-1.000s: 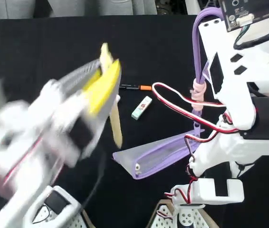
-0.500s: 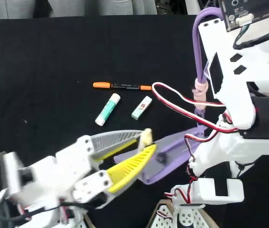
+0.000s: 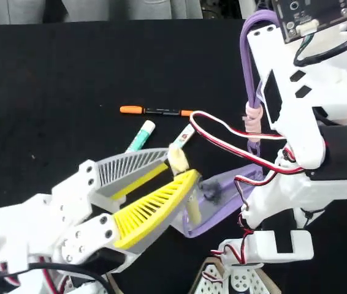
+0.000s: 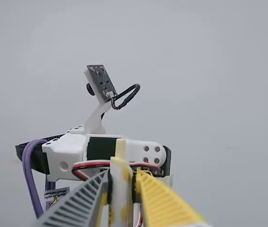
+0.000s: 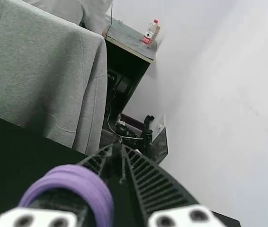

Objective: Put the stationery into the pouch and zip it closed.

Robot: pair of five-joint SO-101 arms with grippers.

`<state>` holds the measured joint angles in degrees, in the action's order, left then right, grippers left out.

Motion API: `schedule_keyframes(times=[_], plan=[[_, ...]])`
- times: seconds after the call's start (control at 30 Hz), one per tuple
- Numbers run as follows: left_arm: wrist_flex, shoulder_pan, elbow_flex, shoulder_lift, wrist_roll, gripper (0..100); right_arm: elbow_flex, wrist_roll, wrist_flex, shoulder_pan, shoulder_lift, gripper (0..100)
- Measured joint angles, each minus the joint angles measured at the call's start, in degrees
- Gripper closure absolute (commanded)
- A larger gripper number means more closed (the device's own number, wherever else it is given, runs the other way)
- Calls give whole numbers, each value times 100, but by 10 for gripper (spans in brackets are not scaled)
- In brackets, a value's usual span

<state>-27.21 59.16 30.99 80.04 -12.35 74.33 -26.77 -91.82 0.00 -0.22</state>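
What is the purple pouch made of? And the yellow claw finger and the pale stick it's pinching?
Pouch: seemingly soft, glossy, see-through plastic; dark shapes show through its purple wall.
Yellow finger of the left gripper: hard matte plastic, likely printed, judging by its open ribs.
Stick: stiff, flat, cream; wood or plastic, hard to tell.

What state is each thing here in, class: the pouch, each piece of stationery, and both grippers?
pouch: unzipped, mouth open.
pale yellow stick: gripped, tilted, lower end at the pouch's mouth.
left gripper: shut on the pale yellow stick.
right gripper: shut.
marker: capped, lying flat outside the pouch.
glue stick: lying flat outside the pouch.
eraser: lying flat outside the pouch.
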Motion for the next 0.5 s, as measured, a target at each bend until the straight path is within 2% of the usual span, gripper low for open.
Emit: schedule_keyframes(times=[0.13, 0.3, 0.5], plan=[[-229, 0, -211, -149, -105, 971, 0, 0, 0, -9, 0, 987], [-255, 0, 369, -167, -97, 971, 0, 0, 0, -9, 0, 987], [-255, 0, 1187, -176, 949, 971, 0, 0, 9, -9, 0, 987]])
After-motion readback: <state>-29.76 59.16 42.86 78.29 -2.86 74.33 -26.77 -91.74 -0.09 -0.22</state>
